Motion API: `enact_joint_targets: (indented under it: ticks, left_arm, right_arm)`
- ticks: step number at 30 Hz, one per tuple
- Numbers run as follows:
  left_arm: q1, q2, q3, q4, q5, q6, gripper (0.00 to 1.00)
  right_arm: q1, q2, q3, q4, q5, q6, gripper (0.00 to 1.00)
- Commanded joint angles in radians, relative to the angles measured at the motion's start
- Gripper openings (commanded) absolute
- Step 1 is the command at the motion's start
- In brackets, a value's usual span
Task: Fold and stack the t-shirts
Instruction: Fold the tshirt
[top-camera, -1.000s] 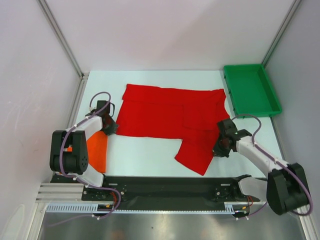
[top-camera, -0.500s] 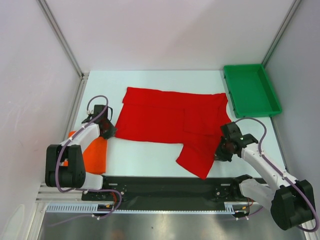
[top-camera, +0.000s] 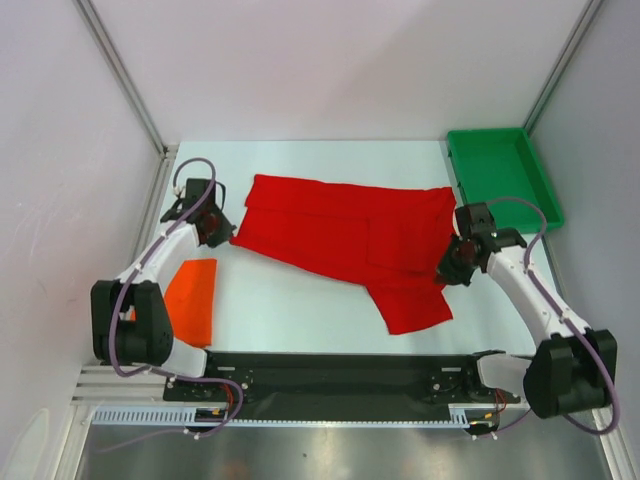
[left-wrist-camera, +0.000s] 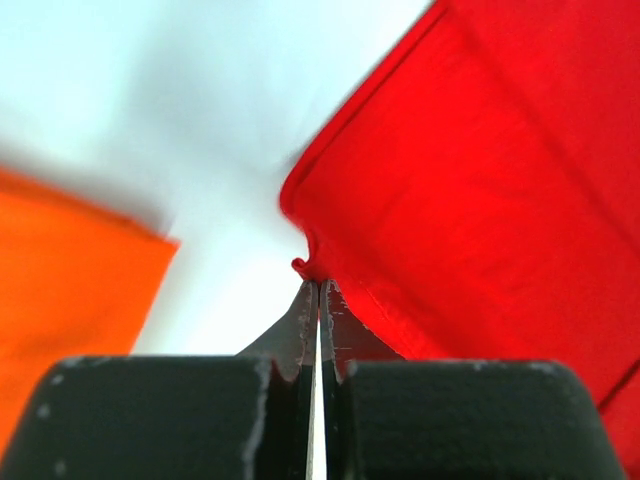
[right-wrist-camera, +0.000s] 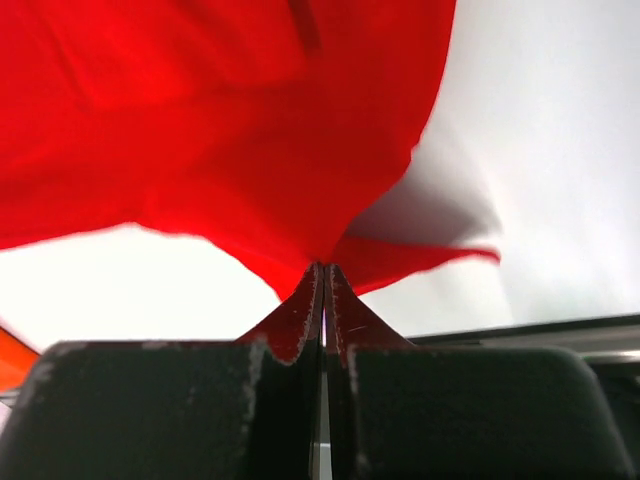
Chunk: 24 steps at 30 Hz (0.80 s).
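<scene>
As left hand (top-camera: 226, 237), right hand (top-camera: 446, 271) pinch its ends, red t-shirt (top-camera: 330, 230) lies between (spread).

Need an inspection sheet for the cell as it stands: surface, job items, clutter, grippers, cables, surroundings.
Surface: white table, no stains seen.
Job's things: red t-shirt spread across the middle, partly folded; orange t-shirt a folded rectangle at near left, apart from the red one.
Clutter: green tray at the far right corner.
Grippers: left gripper shut on the red t-shirt's left edge; right gripper shut on its right edge.
Cables: left cable and right cable loop along their arms, no snag seen.
Surroundings: white walls, metal posts.
</scene>
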Motion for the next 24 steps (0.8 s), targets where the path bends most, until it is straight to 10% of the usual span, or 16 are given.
enact_joint_targets:
  ticks: [1,24]
  left_arm:
    - [-0.013,0.074,0.111,0.002,-0.007,0.02,0.0]
    - [0.012,0.525,0.625,-0.058,-0.016,0.046,0.0]
  right_arm:
    - [-0.055,0.078,0.104,-0.002,-0.017,-0.075,0.0]
    - [-0.147,0.687,0.724,-0.008,-0.08,-0.146,0.0]
